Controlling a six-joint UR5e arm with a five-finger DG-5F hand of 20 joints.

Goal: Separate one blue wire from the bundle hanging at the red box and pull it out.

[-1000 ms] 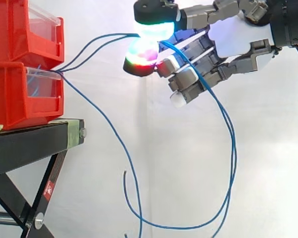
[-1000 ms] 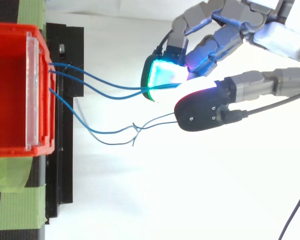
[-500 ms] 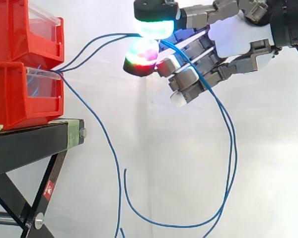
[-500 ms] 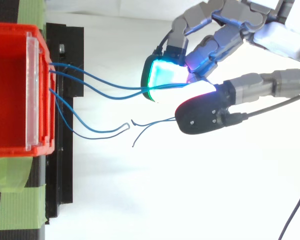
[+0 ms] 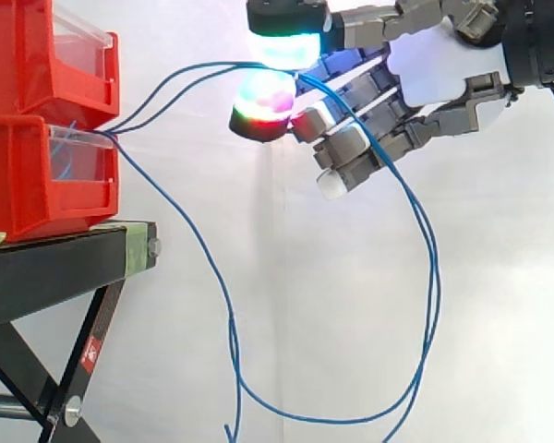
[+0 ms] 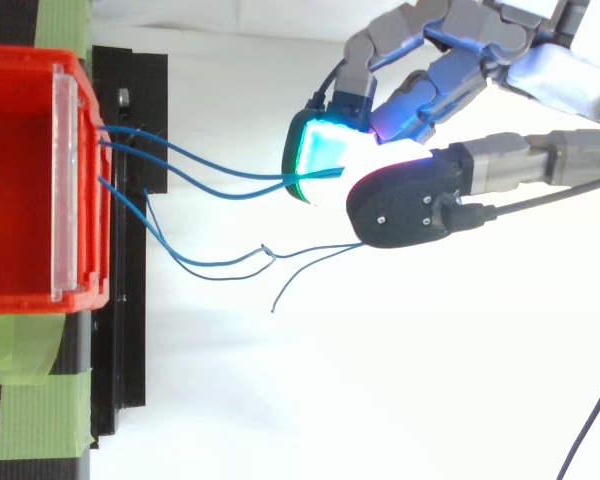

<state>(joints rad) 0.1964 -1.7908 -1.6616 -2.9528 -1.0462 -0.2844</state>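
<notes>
Loose blue wire [image 5: 210, 266] has swung back under the bundle; thumb pad nudged closer.
Hand [image 5: 436, 72] pinches two blue wires [image 5: 222, 65] running to red box [image 5: 28, 175] at 9 o'clock; single wire not yet isolated.

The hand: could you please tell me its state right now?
The hand is partly closed, pinching blue wires between its glowing pads.

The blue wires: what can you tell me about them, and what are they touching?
The blue wires are thin, bendy strands that come out between the two stacked red bins. Two rise to the robot hand, which pinches them between its glowing pads. Past the pinch they drape over the hand and sag in a long loop. Another strand hangs straight down from the bins, its free end dangling.
</notes>
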